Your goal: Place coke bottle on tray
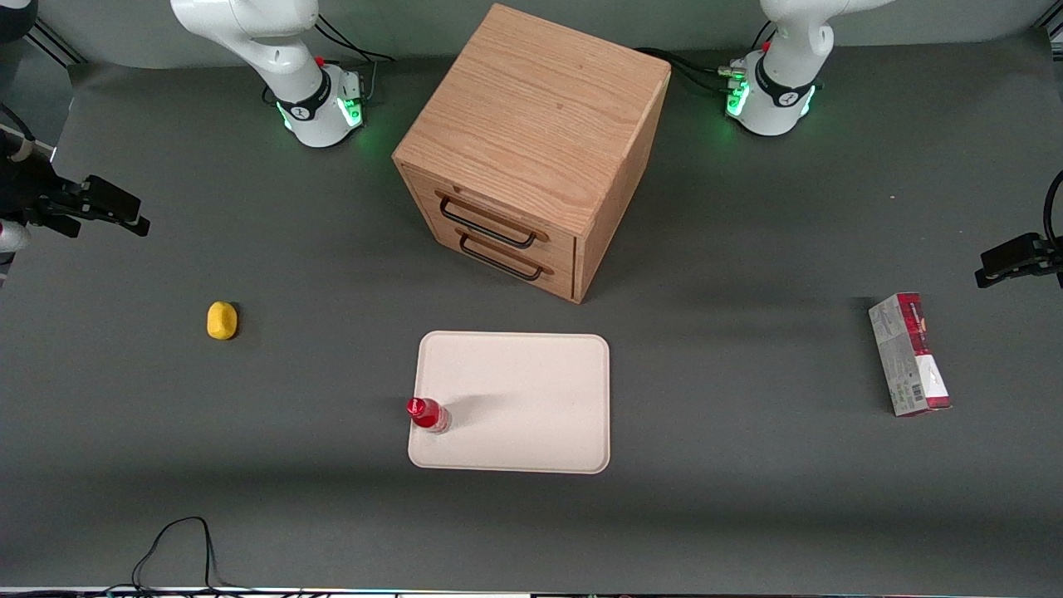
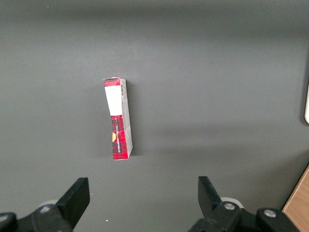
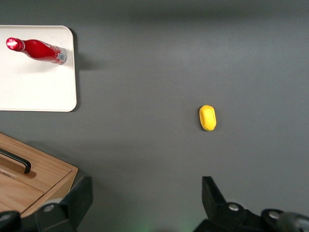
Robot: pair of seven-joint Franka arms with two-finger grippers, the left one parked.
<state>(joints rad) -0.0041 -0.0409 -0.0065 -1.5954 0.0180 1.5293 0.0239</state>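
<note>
- Front view: coke bottle (image 1: 428,414) stands upright on the tray (image 1: 531,390), right at the tray's edge toward the working arm's end, in the corner nearer the camera. Long axis vertical, red cap up, clear base down on the tray.
- Bottle: small, slim, smooth, red cap, red label.
- Tray: flat, cream-white, matte, rectangular, rounded corners, low rim. Lies on the dark grey matte bench (image 1: 747,498).
- Wooden drawer cabinet (image 1: 531,149): boxy, light oak grain, two drawers with dark bar handles. Near the tray, farther from the camera, turned at an angle to it.
- Yellow lemon-like object (image 1: 222,321): small, rounded, well apart from the tray toward the working arm's end.
- Red-and-grey carton box (image 1: 909,355): long, flat-sided, lies on the bench, well apart from the tray toward the parked arm's end.
- Gripper (image 3: 145,203): fingers spread wide, holding nothing. Up above the bench, well apart from the tray, toward the working arm's end.
</note>
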